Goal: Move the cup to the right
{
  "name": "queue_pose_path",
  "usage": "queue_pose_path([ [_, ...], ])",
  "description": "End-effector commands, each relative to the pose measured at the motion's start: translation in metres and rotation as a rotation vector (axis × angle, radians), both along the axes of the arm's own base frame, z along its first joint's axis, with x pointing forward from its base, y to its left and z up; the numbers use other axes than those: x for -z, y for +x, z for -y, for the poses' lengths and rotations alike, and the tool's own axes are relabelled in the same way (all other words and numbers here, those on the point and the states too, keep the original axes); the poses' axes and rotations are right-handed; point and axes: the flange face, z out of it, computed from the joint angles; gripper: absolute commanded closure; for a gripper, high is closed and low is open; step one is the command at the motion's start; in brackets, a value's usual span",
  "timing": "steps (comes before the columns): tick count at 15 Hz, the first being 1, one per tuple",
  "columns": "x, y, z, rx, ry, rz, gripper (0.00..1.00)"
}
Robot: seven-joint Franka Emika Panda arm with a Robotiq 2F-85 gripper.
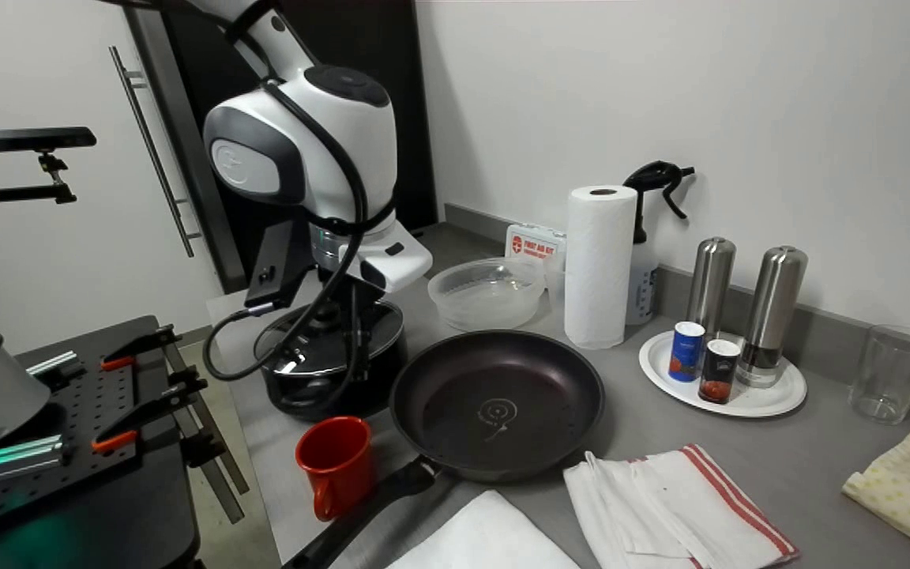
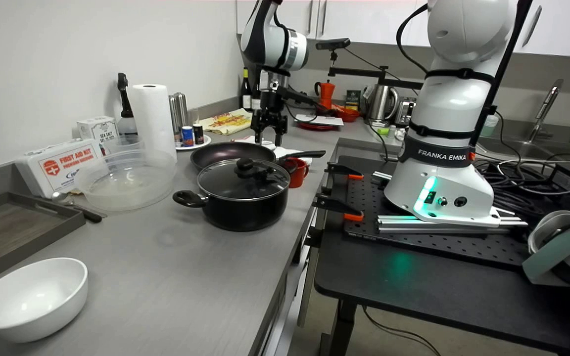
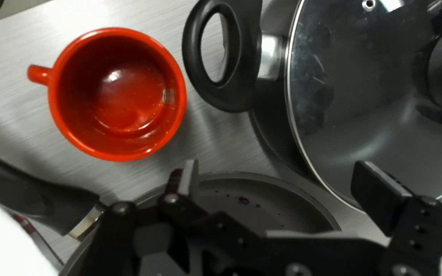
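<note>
The cup is a small red mug [image 3: 117, 94] that stands upright on the grey counter, and its inside looks empty in the wrist view. It also shows in both exterior views [image 1: 336, 466] [image 2: 299, 173]. It sits between the frying pan's handle and the pot's handle, near the counter's edge. My gripper [image 3: 281, 188] is open with nothing between its fingers. In the wrist view the fingers lie below and to the right of the cup, apart from it. In an exterior view the gripper [image 2: 269, 136] hangs fingers down above the frying pan area.
A black frying pan [image 1: 494, 403] and a lidded black pot [image 2: 245, 212] stand beside the cup. White cloths [image 1: 486, 537] lie near the pan. A plate with shakers [image 1: 771, 399], a paper towel roll [image 1: 600, 269] and a clear plastic bowl [image 1: 486, 296] stand toward the wall.
</note>
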Motion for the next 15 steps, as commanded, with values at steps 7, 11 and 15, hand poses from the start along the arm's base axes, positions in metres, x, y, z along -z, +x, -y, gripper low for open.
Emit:
queue_pose_path([
  [7, 0.02, -0.002, 0.019, 0.412, 0.058, -0.1, 0.0],
  [11, 0.03, -0.012, 0.033, 0.526, 0.059, -0.139, 0.0],
  [15, 0.044, -0.016, 0.035, 0.575, 0.066, -0.181, 0.0],
])
